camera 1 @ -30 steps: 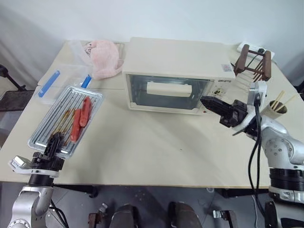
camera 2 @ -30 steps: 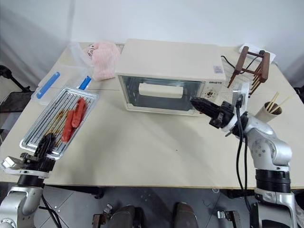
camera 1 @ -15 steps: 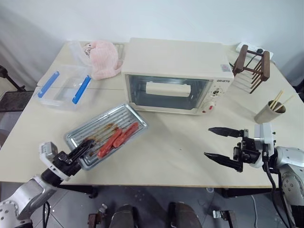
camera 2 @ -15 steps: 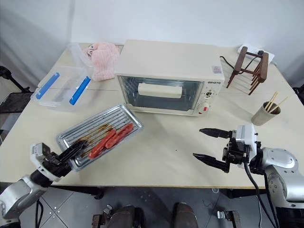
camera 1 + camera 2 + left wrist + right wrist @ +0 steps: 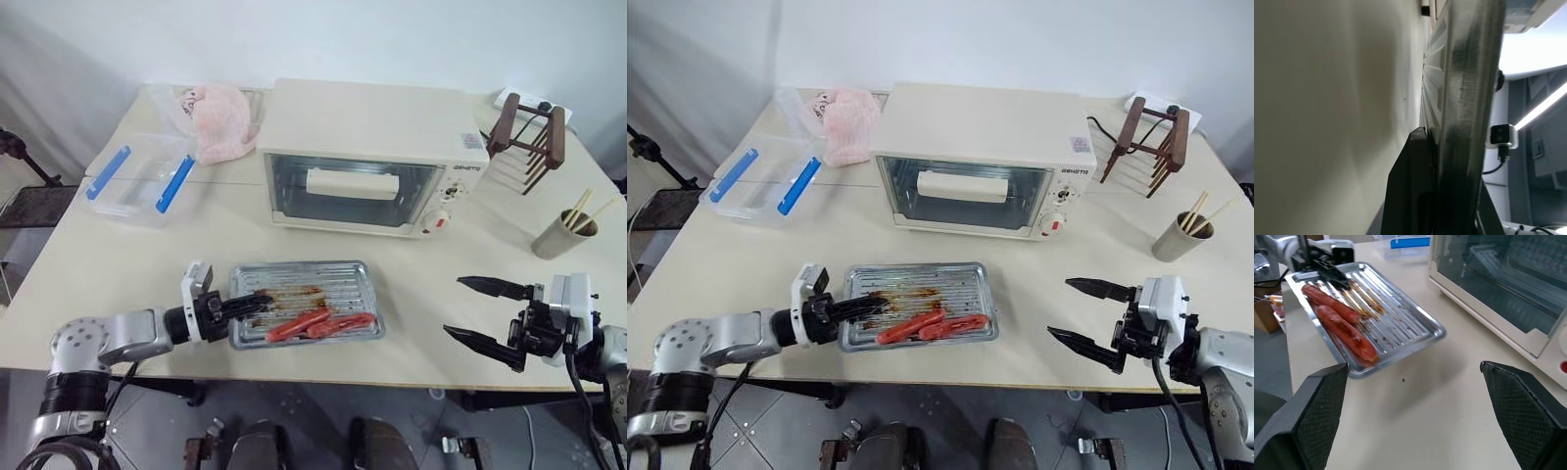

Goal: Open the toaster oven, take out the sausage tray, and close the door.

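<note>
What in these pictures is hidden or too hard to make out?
- Oven interior: in the head views, the closed door of the toaster oven shows only part of what is behind the glass.
- Knob markings: too small to read.
- Left wrist view: the sausage tray's rim, pinched by the left gripper, blocks its sausages.
- Contents of the cup with sticks: hidden by its wall.

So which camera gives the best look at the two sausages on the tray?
The right wrist view: the sausages lie close and whole on the sausage tray. The eye views show them small, side by side near the tray's front edge. The left wrist view gives the tray's rim edge-on.
</note>
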Tool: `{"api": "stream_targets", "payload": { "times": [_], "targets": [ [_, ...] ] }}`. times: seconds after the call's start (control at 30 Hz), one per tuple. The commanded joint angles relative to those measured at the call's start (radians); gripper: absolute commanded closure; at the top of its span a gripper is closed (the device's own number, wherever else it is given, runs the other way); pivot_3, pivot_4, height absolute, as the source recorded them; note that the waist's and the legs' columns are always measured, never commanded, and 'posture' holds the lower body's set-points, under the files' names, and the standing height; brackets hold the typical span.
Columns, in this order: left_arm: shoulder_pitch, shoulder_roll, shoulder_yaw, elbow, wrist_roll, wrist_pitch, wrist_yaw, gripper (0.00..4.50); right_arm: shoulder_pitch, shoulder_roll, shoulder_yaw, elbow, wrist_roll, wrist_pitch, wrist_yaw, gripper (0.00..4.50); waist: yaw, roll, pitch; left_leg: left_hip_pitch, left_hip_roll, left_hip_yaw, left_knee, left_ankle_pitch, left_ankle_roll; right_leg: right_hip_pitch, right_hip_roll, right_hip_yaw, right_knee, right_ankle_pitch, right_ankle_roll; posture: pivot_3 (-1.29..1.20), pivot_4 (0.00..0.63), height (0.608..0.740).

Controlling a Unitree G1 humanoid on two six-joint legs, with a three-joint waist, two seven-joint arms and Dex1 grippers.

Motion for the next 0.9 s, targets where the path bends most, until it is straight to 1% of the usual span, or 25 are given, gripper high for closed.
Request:
{"api": "stream_targets", "payload": {
  "times": [0.03,0.17,0.27,0.4,0.5,0.67,0.77,0.83,0.9],
  "targets": [
    [-0.074,-0.062,-0.046,0.052,0.106,-0.001,-0.056,4.5,0.034,-0.01,-0.053,-0.066,0.018,-0.016,-0.015,0.04,0.01,0.001,-0.001,0.0,-0.002,-0.001,0.0,0.0,0.001,0.001,-0.001,-0.001,0.0,0.0,0.0,0.0,0.15,0.74],
    [-0.131,-0.101,-0.058,0.074,0.212,0.021,-0.106,4.5,0.066,-0.013,-0.074,-0.085,0.022,-0.015,-0.018,0.04,0.028,0.002,-0.001,0.001,-0.006,-0.004,0.0,0.001,0.002,0.004,-0.005,-0.001,-0.002,0.002,0.003,0.0,0.15,0.74],
    [-0.199,-0.156,-0.104,0.085,0.325,0.037,-0.115,4.5,0.104,-0.02,-0.104,-0.096,0.019,-0.017,-0.009,0.04,0.039,0.002,-0.001,0.0,-0.009,-0.008,0.0,0.002,0.003,0.007,-0.006,0.0,-0.004,0.002,0.003,0.0,0.15,0.74],
    [-0.225,-0.19,-0.122,0.064,0.444,0.036,-0.168,4.5,0.121,-0.024,-0.109,-0.103,0.019,-0.015,-0.003,0.04,0.05,0.004,-0.002,0.0,-0.012,-0.012,0.0,0.002,0.005,0.01,-0.007,0.001,-0.006,0.002,0.003,0.0,0.15,0.74],
    [-0.221,-0.198,-0.126,0.02,0.511,0.026,-0.225,3.84,0.127,-0.026,-0.107,-0.106,0.021,-0.011,0.0,0.0,0.05,0.004,-0.002,-0.001,-0.013,-0.013,0.0,0.002,0.005,0.01,-0.008,0.001,-0.006,0.002,0.003,0.0,0.15,0.74],
    [-0.191,-0.167,-0.116,-0.069,0.599,0.003,-0.31,2.29,0.116,-0.028,-0.093,-0.096,0.017,-0.01,0.001,0.0,0.04,0.002,-0.001,-0.002,-0.012,-0.013,0.0,0.002,0.005,0.009,-0.007,0.0,-0.006,0.002,0.004,0.0,0.15,0.74],
    [-0.152,-0.11,-0.139,-0.154,0.671,-0.037,-0.366,1.4,0.104,-0.031,-0.081,-0.087,0.015,-0.009,0.007,0.0,0.022,0.002,-0.001,-0.002,-0.011,-0.013,0.0,0.002,0.005,0.009,-0.005,0.0,-0.006,0.002,0.004,0.0,0.15,0.74],
    [-0.117,-0.07,-0.144,-0.218,0.727,-0.104,-0.411,0.83,0.094,-0.034,-0.074,-0.08,0.015,-0.009,0.015,0.0,0.011,0.002,-0.001,-0.002,-0.01,-0.013,-0.001,0.002,0.004,0.009,-0.004,0.0,-0.006,0.002,0.004,0.0,0.15,0.74],
    [-0.072,0.0,-0.157,-0.292,0.772,-0.152,-0.476,0.22,0.082,-0.038,-0.066,-0.069,0.013,-0.01,0.025,0.0,-0.004,0.002,-0.001,-0.001,-0.009,-0.013,-0.001,0.003,0.004,0.009,-0.004,0.0,-0.006,0.002,0.004,0.0,0.15,0.74]
  ]
}}
